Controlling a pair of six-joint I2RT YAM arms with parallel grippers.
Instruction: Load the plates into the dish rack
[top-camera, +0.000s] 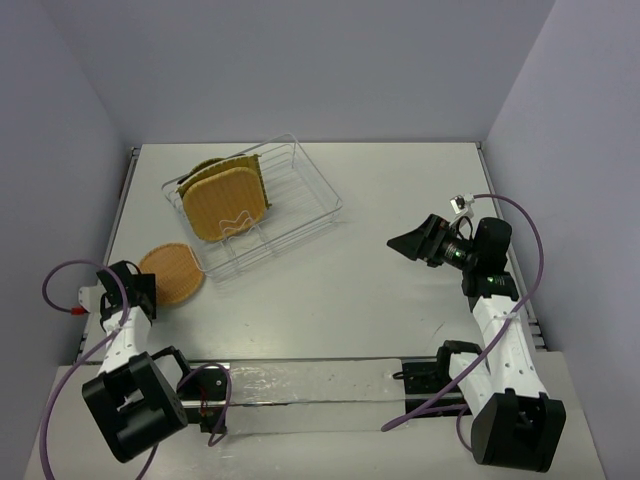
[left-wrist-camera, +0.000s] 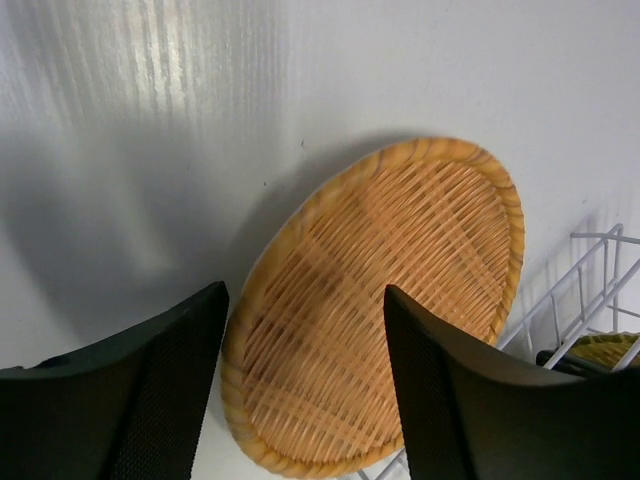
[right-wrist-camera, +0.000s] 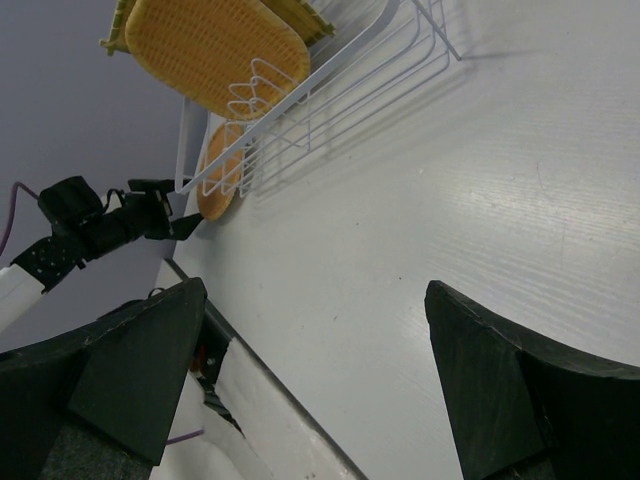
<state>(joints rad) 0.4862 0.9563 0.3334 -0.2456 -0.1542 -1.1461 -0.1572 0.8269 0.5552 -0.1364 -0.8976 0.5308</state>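
A round orange woven plate (top-camera: 176, 271) (left-wrist-camera: 400, 260) lies flat on the table, against the front left corner of the wire dish rack (top-camera: 305, 205) (left-wrist-camera: 598, 290). My left gripper (top-camera: 149, 291) (left-wrist-camera: 305, 300) hovers at the plate's near left rim, its jaws apart, one on each side of the rim and not pressing on it. In the rack a rounded-square orange woven plate (top-camera: 228, 203) (right-wrist-camera: 215, 45) stands on edge, and more plates (top-camera: 215, 167) stand behind it. My right gripper (top-camera: 402, 243) (right-wrist-camera: 310, 300) is open above bare table at the right, holding nothing.
The rack (right-wrist-camera: 340, 100) stands at an angle at the back left. The table's left edge (top-camera: 118, 215) runs close beside the round plate. A purple cable (top-camera: 60, 272) loops beside the left arm, and another (top-camera: 540, 250) arcs over the right arm.
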